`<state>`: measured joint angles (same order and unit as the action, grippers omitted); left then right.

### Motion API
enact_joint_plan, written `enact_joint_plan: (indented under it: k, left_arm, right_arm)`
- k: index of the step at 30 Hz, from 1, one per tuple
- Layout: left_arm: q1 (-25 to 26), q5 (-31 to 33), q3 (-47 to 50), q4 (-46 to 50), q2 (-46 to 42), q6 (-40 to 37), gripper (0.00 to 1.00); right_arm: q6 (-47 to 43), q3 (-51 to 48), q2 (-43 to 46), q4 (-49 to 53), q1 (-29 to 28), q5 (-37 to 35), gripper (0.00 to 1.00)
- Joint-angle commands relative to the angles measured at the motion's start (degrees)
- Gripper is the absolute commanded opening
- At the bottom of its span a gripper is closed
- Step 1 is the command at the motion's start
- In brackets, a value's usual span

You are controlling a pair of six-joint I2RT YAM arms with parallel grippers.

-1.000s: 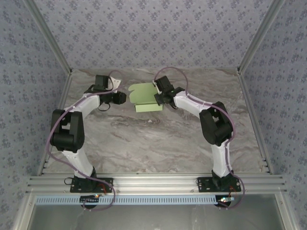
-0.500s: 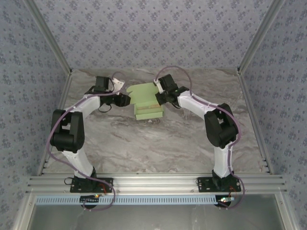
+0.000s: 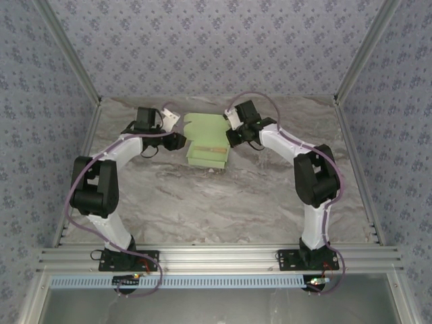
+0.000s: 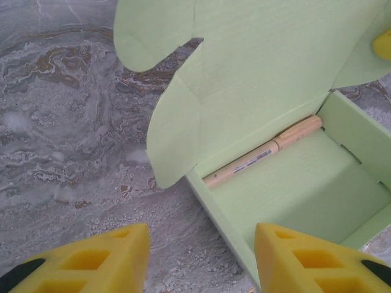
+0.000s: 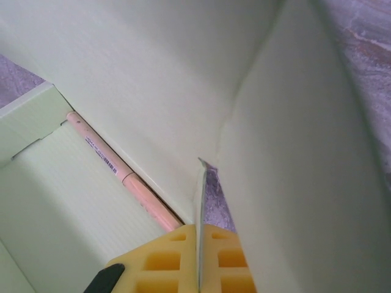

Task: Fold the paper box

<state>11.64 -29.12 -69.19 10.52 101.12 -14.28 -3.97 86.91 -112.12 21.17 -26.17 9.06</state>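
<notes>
Part-folded paper box [image 3: 207,145] of pale green card, resting on the marbled surface [image 3: 202,202], with the tray portion nearer the arm bases and the lid panel raised behind it. Just beside the left wall of the box: left end effector [image 3: 178,140], jaws parted, nothing held between them. From the left wrist, yellow fingers [image 4: 91,262] spread over bare marble and the near left corner of the tray; contact between the right-hand finger and the tray wall not discernible. At the right rear of the box: right end effector [image 3: 233,138], clamped on a side flap of the lid, with the thin card edge pinched upright between the two yellow pads [image 5: 165,256] in the right wrist view. Inside the box, along the crease where tray floor meets lid: thin tan capped pen [image 4: 263,152], lying flat on the floor against the foot of the lid panel, dark lettering printed on its shaft. Rounded tab flaps spreading from the left edge of the lid, above the marble. Low end walls of the tray standing upright.
</notes>
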Motion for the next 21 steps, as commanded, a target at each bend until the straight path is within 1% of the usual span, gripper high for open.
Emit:
enact_joint_plan:
  k: [1, 6, 11, 14, 17, 21]
  left_arm:
    - [-0.13, -0.98, -3.16, 0.53, 1.47, -5.33, 0.49]
    - [0.01, -6.03, -5.55, 0.48, 3.78, -8.05, 0.51]
    - [0.48, -7.33, -9.23, 3.56, 7.00, -10.01, 0.52]
    - [0.93, -6.03, -11.97, 5.10, 9.53, -10.48, 0.52]
    - [0.95, -6.44, -16.01, 8.57, 12.49, -11.24, 0.53]
    - [1.02, -6.25, -18.10, 8.91, 14.81, -11.98, 0.53]
  right_arm:
    - [-2.72, 1.14, 1.68, 2.80, 1.79, 6.38, 0.03]
    - [-3.83, 2.02, 1.46, 3.74, 3.14, 9.44, 0.03]
    - [-4.25, 2.41, 1.29, 4.14, 3.65, 9.93, 0.03]
    - [-4.56, 2.56, 1.29, 4.20, 3.78, 10.41, 0.03]
    - [-5.07, 2.55, 1.20, 4.28, 3.92, 10.54, 0.03]
    - [-5.41, 2.60, 0.95, 4.47, 4.18, 11.06, 0.03]
